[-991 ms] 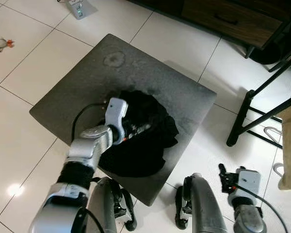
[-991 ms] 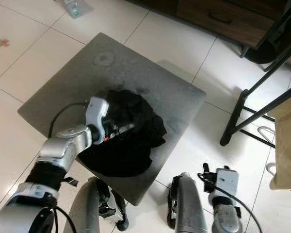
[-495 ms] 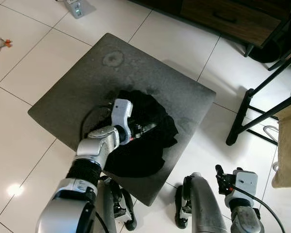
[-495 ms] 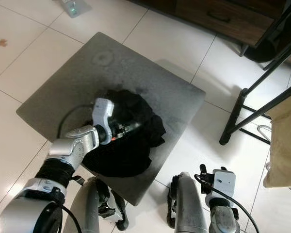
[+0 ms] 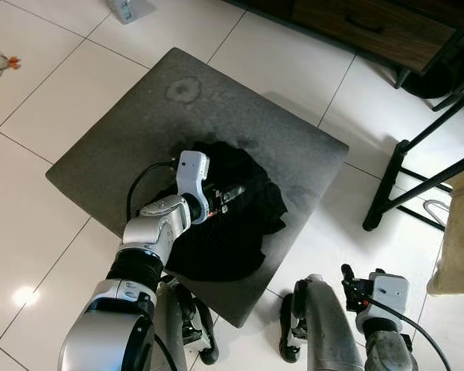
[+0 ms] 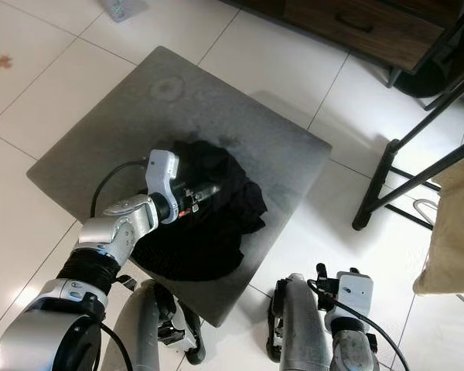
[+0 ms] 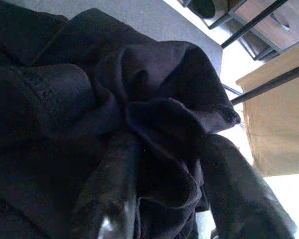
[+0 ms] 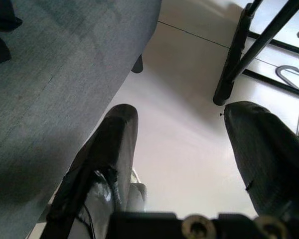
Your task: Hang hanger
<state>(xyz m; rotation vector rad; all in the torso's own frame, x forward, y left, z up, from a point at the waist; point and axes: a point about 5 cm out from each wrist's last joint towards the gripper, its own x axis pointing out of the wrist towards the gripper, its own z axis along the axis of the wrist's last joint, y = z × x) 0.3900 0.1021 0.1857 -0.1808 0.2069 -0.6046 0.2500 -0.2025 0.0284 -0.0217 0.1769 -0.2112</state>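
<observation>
Hanger itself cannot be made out; a crumpled black cloth garment (image 5: 224, 216) lies heaped at the middle of the grey square mat (image 5: 139, 131), soft, light and likely to sag, best taken by a raised fold. The left gripper (image 5: 223, 199) has its fingers open around such a fold. At near right, the right gripper (image 8: 182, 149) hangs open and empty over the white tiled floor (image 5: 46, 85).
</observation>
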